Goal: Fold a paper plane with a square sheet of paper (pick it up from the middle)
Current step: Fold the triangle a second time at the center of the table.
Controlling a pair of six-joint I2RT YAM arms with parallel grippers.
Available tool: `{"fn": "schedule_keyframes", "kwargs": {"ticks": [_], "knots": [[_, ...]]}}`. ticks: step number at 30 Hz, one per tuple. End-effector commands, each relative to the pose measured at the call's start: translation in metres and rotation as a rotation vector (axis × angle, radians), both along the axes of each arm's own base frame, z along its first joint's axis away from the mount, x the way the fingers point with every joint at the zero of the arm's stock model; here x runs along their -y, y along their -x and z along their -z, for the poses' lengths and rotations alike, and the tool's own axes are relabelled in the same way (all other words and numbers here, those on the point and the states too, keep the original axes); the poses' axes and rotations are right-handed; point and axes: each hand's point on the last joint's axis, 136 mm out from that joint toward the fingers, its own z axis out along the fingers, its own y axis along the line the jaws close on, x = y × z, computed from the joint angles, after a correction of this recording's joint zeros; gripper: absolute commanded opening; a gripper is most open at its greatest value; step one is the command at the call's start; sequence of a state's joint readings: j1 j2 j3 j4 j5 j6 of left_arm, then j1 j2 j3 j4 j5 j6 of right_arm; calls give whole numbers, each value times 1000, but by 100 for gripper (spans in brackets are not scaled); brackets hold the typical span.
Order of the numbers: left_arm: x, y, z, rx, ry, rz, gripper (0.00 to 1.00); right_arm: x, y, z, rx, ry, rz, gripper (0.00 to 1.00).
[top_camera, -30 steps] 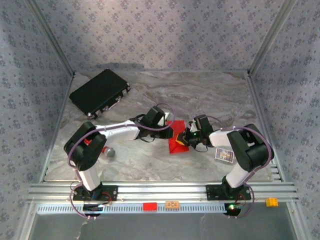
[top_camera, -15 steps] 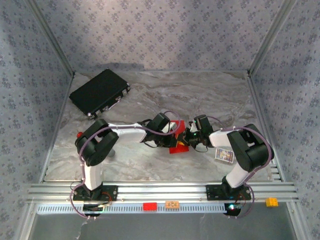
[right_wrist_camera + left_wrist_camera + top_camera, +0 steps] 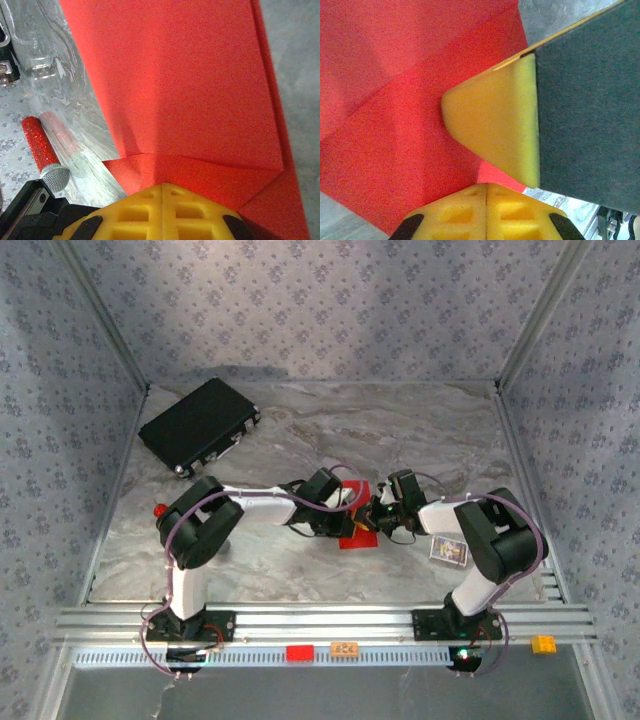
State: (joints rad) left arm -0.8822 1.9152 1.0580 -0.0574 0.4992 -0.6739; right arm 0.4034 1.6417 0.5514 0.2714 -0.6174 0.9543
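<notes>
From above, the creased square sheet of paper point(image 3: 352, 536) lies mid-tabletop point(image 3: 400, 430) between the left pincer point(image 3: 345, 512) and the right pincer point(image 3: 374, 518), both low on it, so a fold seems under way. A second ago the left arm stood farther back and more red showed. Left wrist: the left pincer point(image 3: 486, 212) is shut, its tips meeting over the sheet with nothing between them. Right wrist: the right pincer point(image 3: 162, 210) is shut, its tips pressing a crease. Next, the left should carry a corner across while the right pins.
</notes>
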Motion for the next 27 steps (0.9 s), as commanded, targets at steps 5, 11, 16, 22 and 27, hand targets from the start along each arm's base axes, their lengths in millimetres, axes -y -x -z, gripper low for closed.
{"fn": "schedule_keyframes", "kwargs": {"ticks": [5, 11, 16, 22, 27], "knots": [[-16, 14, 11, 12, -82, 42, 6, 23, 17, 32, -107, 100, 59, 2], [-27, 23, 15, 6, -112, 61, 6, 24, 16, 32, -108, 101, 65, 2], [-36, 32, 17, 1, -132, 88, 6, 26, 17, 34, -112, 101, 67, 2], [-44, 49, 23, -10, -152, 112, 6, 26, 17, 34, -114, 100, 67, 2], [-44, 49, 20, -5, -146, 109, 6, 26, 17, 34, -114, 100, 67, 2]]}}
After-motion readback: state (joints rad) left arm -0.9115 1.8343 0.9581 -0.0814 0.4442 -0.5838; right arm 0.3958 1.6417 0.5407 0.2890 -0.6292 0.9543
